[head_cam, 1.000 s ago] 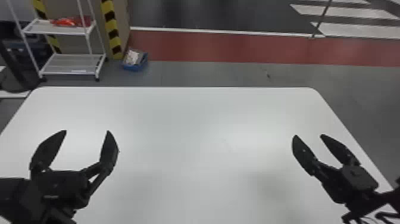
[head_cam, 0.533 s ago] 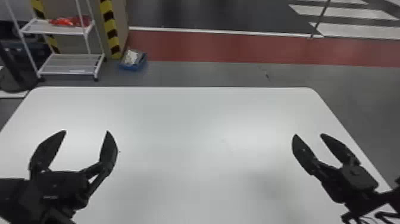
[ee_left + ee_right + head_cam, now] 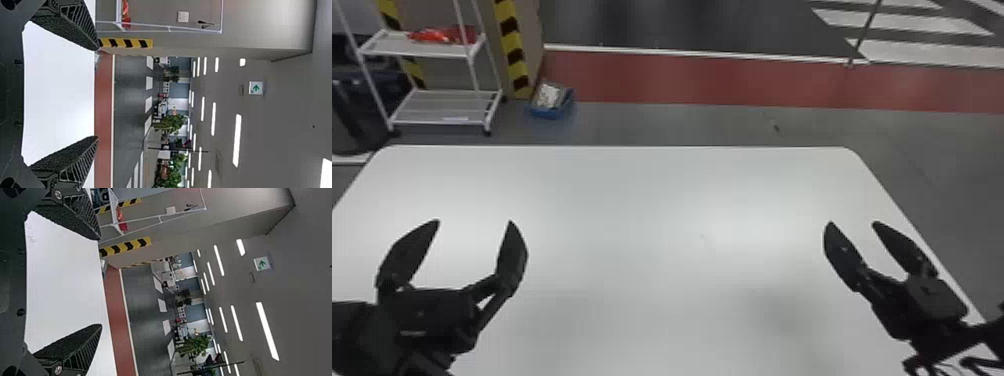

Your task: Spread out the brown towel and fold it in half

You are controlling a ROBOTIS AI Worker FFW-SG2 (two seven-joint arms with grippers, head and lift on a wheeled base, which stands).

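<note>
My left gripper [image 3: 474,221] is over the left part of the white table [image 3: 652,200], its two black fingers wide apart and nothing between them. Toward the table's right edge, my right gripper [image 3: 852,223] is likewise open and holds nothing. In the left wrist view the left gripper [image 3: 98,93] has its fingers far apart, with table surface behind them. The right wrist view has the right gripper [image 3: 101,282] spread the same way. I see no brown towel on the table.
Past the table's far left corner stand a white wire shelf [image 3: 439,107] with red items on it and a blue box [image 3: 552,107] on the floor. A striped pillar [image 3: 512,50] rises beside them. The table's right edge runs close by my right gripper.
</note>
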